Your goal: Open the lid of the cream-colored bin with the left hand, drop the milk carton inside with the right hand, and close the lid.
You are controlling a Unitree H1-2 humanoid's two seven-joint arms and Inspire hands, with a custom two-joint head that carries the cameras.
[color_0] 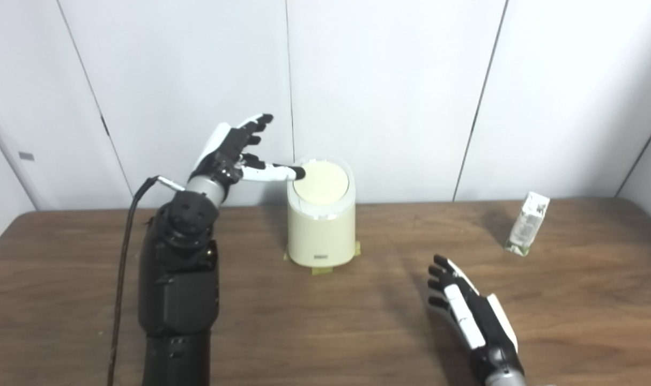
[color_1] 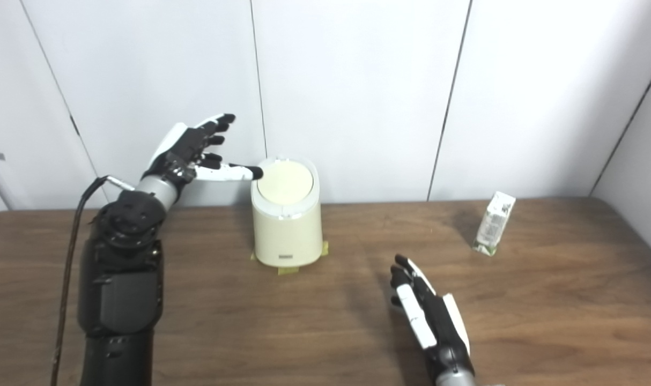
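Here the left hand (color_0: 230,151), fingers spread, reaches the lid (color_0: 321,183); the right hand (color_0: 467,308) hovers part open.

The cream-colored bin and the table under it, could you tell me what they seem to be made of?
The bin looks like smooth molded plastic with a faint sheen and rounded edges. The table shows brown wood grain with a matte finish; possibly laminate.

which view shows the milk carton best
The left eye view, narrowly: the milk carton stands fully in frame, upright on the table, apart from the right hand. The right eye view shows the same carton, about equally clear, just shifted left.
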